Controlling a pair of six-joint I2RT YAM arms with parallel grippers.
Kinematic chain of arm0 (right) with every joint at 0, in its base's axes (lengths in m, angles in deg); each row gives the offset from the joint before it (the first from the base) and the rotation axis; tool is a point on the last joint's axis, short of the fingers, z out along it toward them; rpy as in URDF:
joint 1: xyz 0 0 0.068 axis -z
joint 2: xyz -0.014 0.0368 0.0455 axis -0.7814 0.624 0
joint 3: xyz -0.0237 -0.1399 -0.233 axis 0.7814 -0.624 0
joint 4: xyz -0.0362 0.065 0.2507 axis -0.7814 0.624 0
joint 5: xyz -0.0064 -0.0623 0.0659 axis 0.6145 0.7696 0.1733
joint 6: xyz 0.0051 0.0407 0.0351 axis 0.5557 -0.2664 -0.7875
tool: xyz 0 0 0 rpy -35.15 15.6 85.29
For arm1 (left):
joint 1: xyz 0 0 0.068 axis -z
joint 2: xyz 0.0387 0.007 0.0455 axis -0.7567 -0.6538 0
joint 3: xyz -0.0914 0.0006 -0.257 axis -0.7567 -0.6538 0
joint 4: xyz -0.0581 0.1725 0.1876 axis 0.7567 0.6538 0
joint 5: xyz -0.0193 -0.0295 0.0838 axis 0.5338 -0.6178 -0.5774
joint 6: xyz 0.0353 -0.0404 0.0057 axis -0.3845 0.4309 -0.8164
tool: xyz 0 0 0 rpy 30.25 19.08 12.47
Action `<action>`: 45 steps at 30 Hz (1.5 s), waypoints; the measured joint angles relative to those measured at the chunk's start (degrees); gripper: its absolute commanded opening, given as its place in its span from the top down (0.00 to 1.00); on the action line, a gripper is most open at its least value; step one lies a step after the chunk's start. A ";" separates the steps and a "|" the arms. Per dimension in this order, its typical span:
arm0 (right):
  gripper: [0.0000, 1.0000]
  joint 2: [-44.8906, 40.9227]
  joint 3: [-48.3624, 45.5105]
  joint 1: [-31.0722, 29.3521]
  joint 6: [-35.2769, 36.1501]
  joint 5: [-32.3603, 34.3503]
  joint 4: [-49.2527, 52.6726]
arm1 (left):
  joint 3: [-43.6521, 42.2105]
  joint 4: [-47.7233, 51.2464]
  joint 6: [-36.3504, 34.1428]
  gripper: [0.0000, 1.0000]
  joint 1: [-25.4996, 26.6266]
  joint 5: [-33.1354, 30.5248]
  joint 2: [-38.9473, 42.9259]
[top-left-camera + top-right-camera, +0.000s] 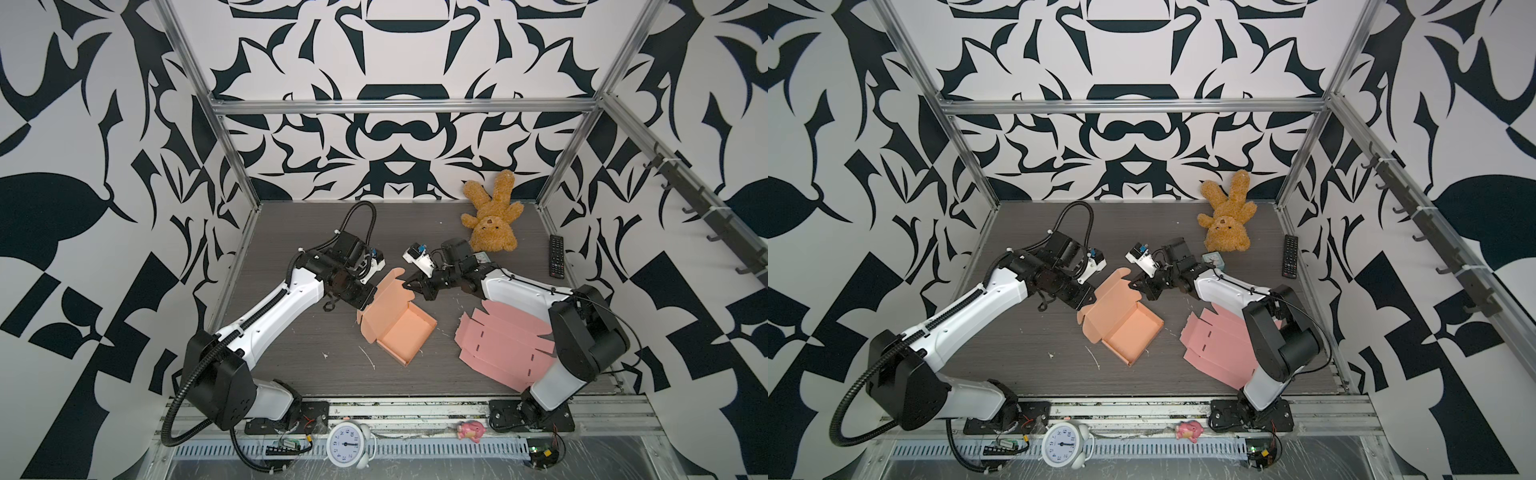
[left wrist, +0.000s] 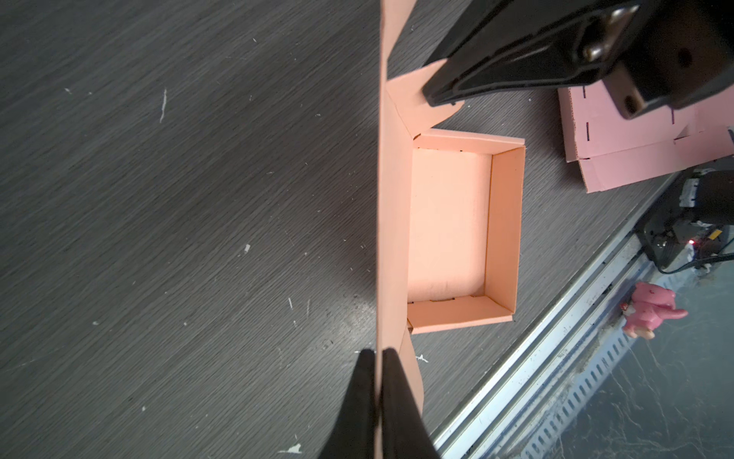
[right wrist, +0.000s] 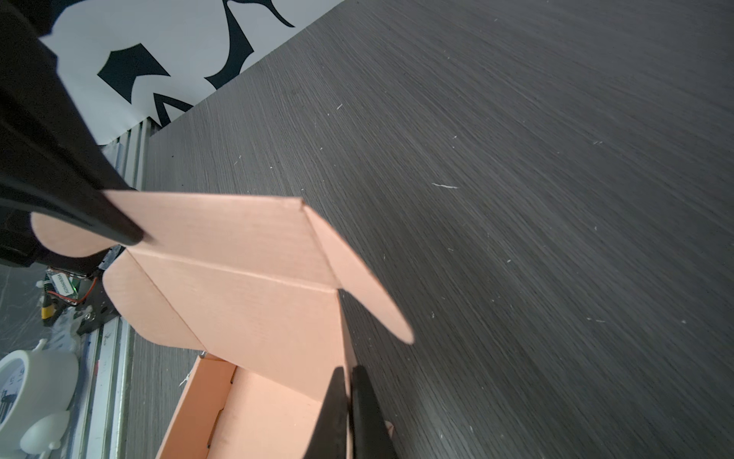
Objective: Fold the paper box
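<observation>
The orange paper box [image 1: 405,332] [image 1: 1129,332] lies mid-table, its tray formed and its lid [image 1: 388,297] standing up at the tray's far-left side. My left gripper [image 1: 368,305] [image 2: 378,351] is shut on one end of the lid, the panel's edge [image 2: 391,198] pinched between the black fingers. My right gripper [image 1: 409,284] [image 3: 344,367] is shut on the lid's other end [image 3: 246,298], beside its side flap. Each wrist view shows the other gripper on the same panel. The tray's inside [image 2: 449,226] holds nothing.
A flat pink box blank [image 1: 503,340] lies at the right, partly under the right arm. At the back right are a teddy bear [image 1: 490,220] and a remote [image 1: 556,255]. A white clock [image 1: 346,444] and a pink toy [image 1: 470,430] sit on the front rail.
</observation>
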 measured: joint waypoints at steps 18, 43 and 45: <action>0.97 -5.73 -6.29 -0.09 -0.17 7.06 -5.07 | -13.05 -6.62 10.78 0.31 -0.85 -3.15 8.57; 0.99 -8.31 -9.49 -0.09 -0.50 13.29 -8.66 | -21.11 -19.43 21.27 0.89 -1.55 0.83 10.08; 0.99 -8.55 -9.51 -0.09 -0.63 13.55 -8.76 | -21.11 -19.56 21.40 0.91 -1.55 0.94 10.05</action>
